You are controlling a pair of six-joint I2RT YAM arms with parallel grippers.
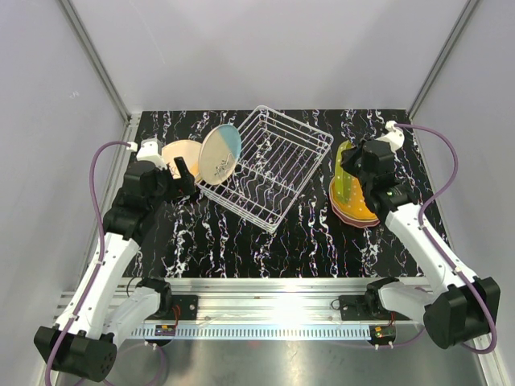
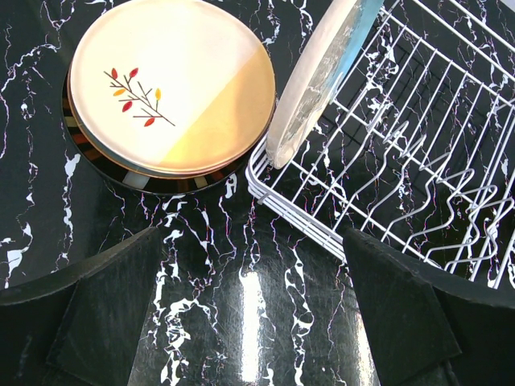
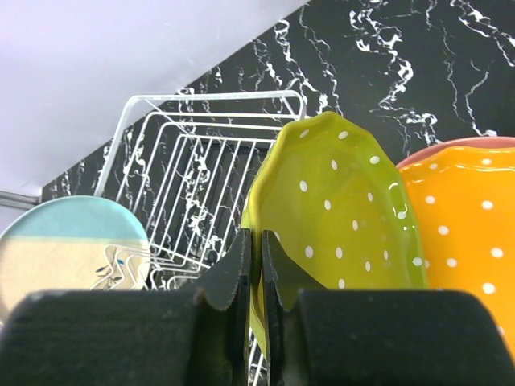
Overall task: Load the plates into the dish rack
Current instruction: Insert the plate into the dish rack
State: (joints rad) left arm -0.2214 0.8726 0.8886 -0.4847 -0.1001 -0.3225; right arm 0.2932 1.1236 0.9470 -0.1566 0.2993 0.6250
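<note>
One dish rack (image 1: 269, 165) holds one cream-blue plate (image 1: 220, 153). Left gripper (image 2: 249, 245) released, empty. Right gripper (image 3: 256, 273) clenched on one yellow-green plate (image 3: 338, 217); stack (image 1: 358, 213) beneath, possibly three.

Right hand (image 1: 352, 167) holds yellow-green plate (image 1: 352, 195) (tilted) beside dish rack (image 1: 269, 165).

text: none readable | labels: none | numbers: none | signs: none

The dish rack (image 1: 269, 165) is sitting centred on the table (image 1: 322, 241). A leaning plate (image 1: 220, 153) is standing on edge in its 9 o'clock corner, a stack of plates (image 1: 179, 154) lying just beyond it. At 3 o'clock a second stack (image 1: 358, 213) is lying, a tipped plate (image 1: 346, 173) held up over it by the right gripper.
</note>
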